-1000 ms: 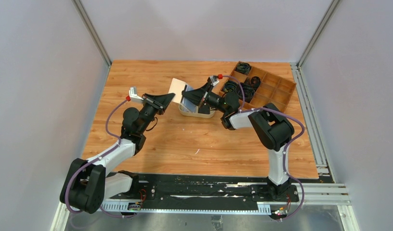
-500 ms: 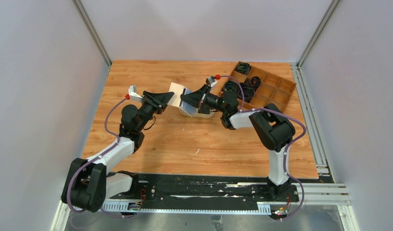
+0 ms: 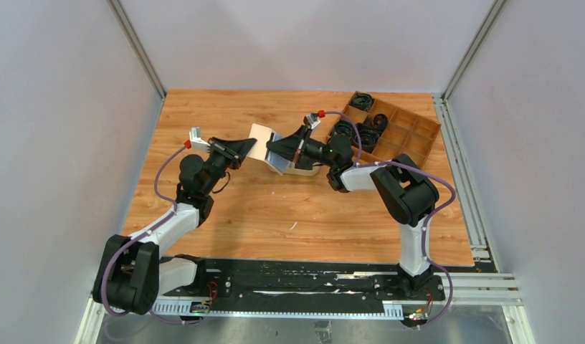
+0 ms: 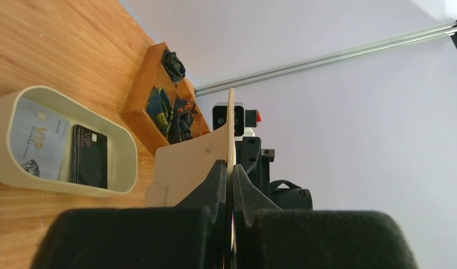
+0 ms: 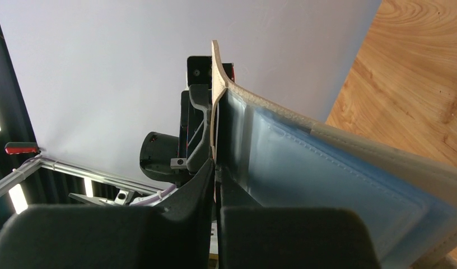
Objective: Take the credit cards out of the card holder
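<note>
card holder hangs gripped by left gripper and right gripper.

Overall light: bright, even and diffuse in all three views you have.
Counter: evenly lit, wood grain sharp; only soft, faint shadows beneath the arms.
Walls: pale and flat, with a slight lilac cast.
Left hand: near fingers black, underexposed and blurred along your bottom edge.
Dish: in focus; the print on its contents is readable to you.
Right hand: dark, soft-focus mass in the foreground.
Card holder: clear pocket carries a mild bluish sheen; stitching fairly crisp.
Light strips: blown-out white at your left edge.
Corner posts: splay outward toward the top corners, a wide-angle lean.
</note>
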`<state>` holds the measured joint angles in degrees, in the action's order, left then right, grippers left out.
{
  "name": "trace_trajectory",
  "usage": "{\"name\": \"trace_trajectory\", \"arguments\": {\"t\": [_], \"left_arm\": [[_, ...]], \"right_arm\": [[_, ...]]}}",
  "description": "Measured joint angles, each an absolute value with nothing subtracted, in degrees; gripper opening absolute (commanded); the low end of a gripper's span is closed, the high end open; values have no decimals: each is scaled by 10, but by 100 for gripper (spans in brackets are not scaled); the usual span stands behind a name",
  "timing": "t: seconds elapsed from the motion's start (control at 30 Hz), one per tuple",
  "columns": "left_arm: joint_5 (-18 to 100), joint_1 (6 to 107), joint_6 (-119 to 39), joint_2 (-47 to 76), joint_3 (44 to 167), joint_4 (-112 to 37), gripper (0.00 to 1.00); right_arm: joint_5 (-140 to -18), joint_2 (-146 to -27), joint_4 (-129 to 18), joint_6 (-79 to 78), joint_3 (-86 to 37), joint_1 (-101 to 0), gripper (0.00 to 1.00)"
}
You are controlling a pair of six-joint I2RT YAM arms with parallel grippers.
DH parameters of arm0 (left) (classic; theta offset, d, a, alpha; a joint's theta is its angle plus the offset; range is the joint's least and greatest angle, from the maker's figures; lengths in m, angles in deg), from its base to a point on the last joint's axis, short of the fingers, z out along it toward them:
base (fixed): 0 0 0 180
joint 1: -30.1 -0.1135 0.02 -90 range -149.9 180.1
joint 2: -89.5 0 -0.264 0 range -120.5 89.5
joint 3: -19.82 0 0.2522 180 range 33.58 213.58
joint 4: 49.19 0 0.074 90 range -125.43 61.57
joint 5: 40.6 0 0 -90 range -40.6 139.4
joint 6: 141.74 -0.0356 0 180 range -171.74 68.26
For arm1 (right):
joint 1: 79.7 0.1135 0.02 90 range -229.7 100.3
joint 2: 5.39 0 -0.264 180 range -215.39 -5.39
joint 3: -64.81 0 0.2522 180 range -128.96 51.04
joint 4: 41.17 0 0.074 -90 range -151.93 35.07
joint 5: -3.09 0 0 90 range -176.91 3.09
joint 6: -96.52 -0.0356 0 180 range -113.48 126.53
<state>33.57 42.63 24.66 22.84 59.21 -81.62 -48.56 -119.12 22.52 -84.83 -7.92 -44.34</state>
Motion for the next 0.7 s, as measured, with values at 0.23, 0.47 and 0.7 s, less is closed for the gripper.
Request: {"name": "trace_trajectory", "arguments": {"t": [0.23,0.47,0.7], "left_arm": [[334,426,247,228,593,-823,0],[334,426,248,228,593,-837,0],[333,425,250,228,593,-847,0]], "right_arm": [[-489,-1191,226,-852,-85,-443,22],[-498,-1191,241,-860,-85,-443,22],[-508,-1193,256,-871,-85,-443,21]]}}
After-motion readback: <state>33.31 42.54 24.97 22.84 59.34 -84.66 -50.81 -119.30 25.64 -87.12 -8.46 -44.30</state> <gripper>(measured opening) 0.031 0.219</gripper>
